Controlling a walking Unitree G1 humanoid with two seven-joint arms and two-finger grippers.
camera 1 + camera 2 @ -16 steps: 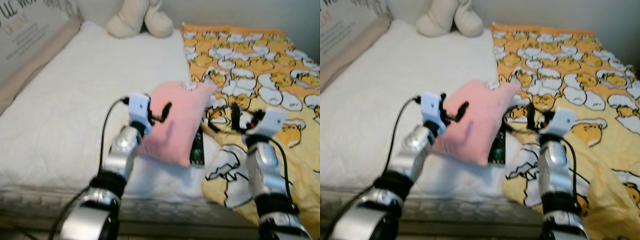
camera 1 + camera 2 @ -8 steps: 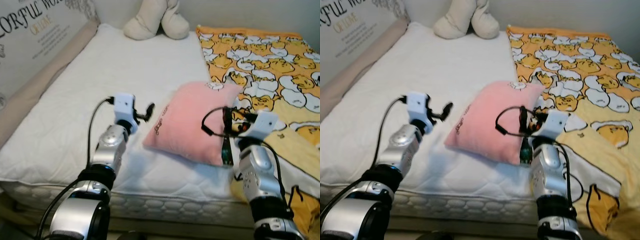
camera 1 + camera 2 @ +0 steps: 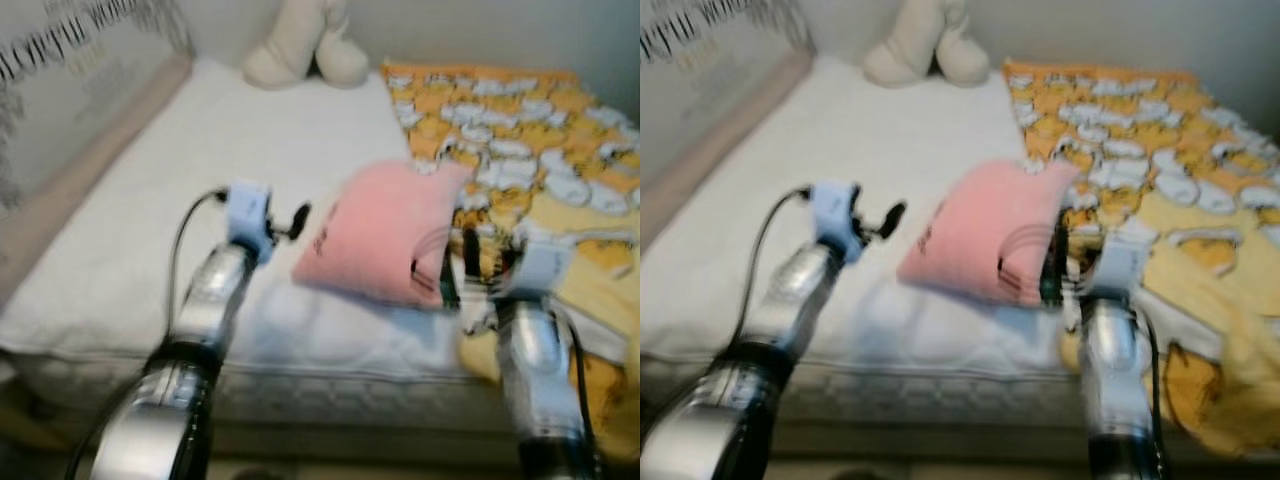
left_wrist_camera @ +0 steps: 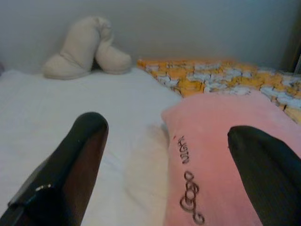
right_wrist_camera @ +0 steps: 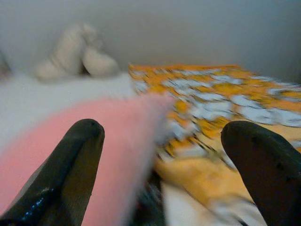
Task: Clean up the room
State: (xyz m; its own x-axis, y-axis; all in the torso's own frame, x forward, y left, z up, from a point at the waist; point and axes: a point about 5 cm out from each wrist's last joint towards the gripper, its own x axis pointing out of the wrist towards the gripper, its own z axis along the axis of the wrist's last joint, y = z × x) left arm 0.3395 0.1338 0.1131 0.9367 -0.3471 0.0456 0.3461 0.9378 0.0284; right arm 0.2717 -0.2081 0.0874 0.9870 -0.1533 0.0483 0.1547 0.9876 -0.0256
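Backing away from the pink pillow (image 3: pixel 385 235) lying mid-bed (image 3: pixel 150 220), beside the yellow blanket (image 3: pixel 1200 260). My left gripper (image 4: pixel 169 155) and right gripper (image 5: pixel 162 155) flank it, fingers spread wide, empty. Next: draw both grippers back.

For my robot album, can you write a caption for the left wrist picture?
Open left gripper drawing back from a pink pillow on the white bed, cream plush toy behind.
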